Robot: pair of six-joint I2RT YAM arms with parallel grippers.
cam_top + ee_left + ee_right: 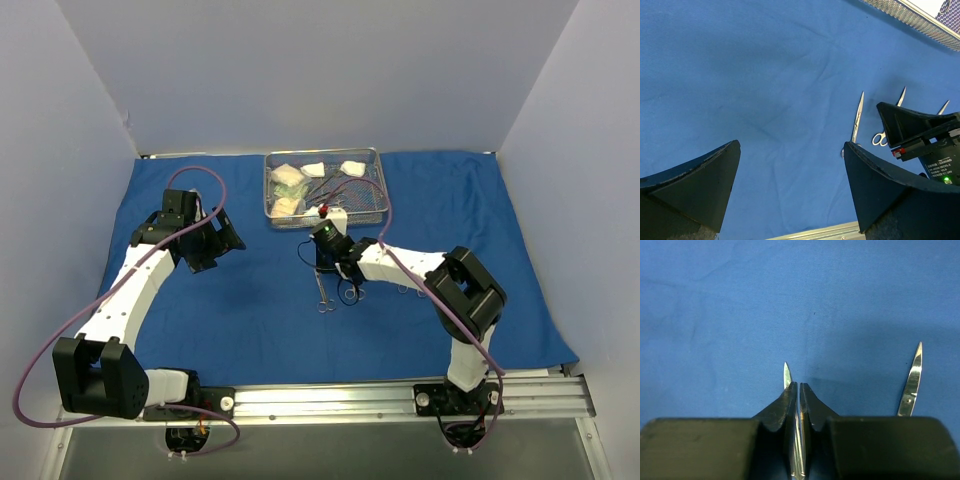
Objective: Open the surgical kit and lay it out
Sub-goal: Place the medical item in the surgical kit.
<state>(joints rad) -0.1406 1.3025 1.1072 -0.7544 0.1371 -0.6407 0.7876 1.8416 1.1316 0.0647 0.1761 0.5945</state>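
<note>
While the left claw (pixel 791 146) hangs released at 9 o'clock, the right claw (pixel 799 387) is closed and empty above a pointed steel instrument (pixel 786 374) at the centre of the blue cloth (pixel 250 300); the wire-mesh tray (pixel 325 152) sits at 12 o'clock.

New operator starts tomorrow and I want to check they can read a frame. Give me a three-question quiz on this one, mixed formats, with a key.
1. True or false: the left gripper is shut.
2. Multiple choice: what is pinched in the right gripper? A) a slim steel instrument B) a gauze pad C) nothing
3. Fill in: the wire-mesh tray sits at the far side of the table, on the blue ____.

Key
1: false. Its jaws stand wide apart over bare cloth.
2: C
3: drape
</note>
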